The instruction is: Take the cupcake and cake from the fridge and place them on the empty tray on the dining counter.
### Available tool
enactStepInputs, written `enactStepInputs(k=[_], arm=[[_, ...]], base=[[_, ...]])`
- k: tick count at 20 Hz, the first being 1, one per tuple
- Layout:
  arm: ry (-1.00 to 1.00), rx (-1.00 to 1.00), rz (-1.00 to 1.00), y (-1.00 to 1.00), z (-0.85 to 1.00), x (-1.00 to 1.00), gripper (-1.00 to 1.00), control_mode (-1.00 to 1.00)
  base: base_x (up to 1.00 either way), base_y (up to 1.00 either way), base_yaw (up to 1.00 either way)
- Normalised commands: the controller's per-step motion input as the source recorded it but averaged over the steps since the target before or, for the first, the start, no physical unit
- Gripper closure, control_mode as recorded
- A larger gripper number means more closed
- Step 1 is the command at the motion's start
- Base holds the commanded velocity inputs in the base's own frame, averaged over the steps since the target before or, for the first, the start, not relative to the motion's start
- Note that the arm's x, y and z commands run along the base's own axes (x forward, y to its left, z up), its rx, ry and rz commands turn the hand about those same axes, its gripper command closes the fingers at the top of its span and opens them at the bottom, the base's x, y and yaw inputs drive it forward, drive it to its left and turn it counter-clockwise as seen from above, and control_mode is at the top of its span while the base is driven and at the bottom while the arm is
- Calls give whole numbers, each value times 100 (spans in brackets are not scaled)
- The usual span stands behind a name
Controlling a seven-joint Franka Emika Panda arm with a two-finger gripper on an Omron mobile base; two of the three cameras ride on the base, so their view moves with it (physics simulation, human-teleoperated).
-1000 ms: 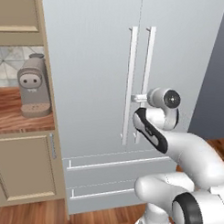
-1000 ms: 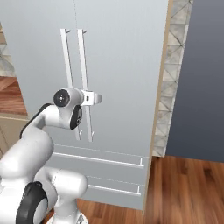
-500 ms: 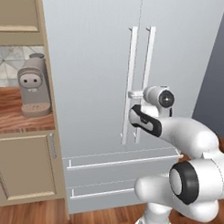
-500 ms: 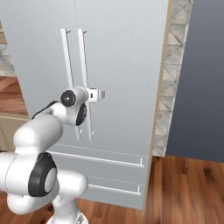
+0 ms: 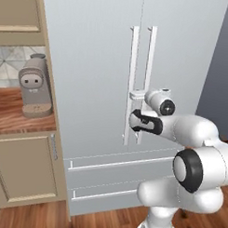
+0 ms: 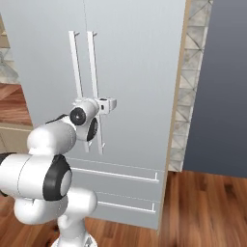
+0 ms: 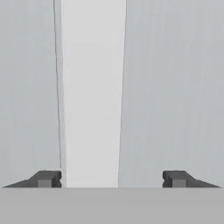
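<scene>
Since both doors of the fridge (image 5: 135, 88) are shut, the cupcake and cake have to be somewhere inside it, so the handle comes first. In the hand view a white handle (image 7: 91, 92) runs up from between the gripper (image 7: 112, 178) tips toward 12 o'clock, sitting closer to the tip at 7 o'clock, with grey door on both sides. The fingers (image 7: 176, 178) are spread wide with the bar between them, not pinching anything yet.

Handling-wise, the bar is stiff, smooth and probably a bit slick, so I'd grab it squarely around its middle and pull steadily; the door looks heavy and will swing on its hinge, so the arm needs to follow the arc. The cupcake will be light and squishy later, so go gentle on that one.

Compared with a second ago, the hand has pushed in closer to the door, and the arm's elbow has swung up and forward. The fingers haven't started to narrow yet. The coffee machine (image 5: 35, 87) at 9 o'clock hasn't budged.
</scene>
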Motion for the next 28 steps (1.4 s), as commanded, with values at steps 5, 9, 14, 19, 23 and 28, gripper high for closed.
enactStepInputs(k=[5, 9, 14, 19, 23, 28], arm=[[12, 0, 0, 0, 0, 32, 100, -100], [23, 0, 0, 0, 24, 0, 100, -100], [39, 0, 0, 2, 55, -1, 100, -100], [32, 0, 0, 0, 39, -67, 100, -100], [16, 0, 0, -35, 12, -100, 100, -100], [29, 2, 0, -40, 4, -96, 100, -100]], base=[[0, 0, 0], [0, 0, 0], [0, 0, 0], [0, 0, 0], [0, 0, 0], [0, 0, 0]])
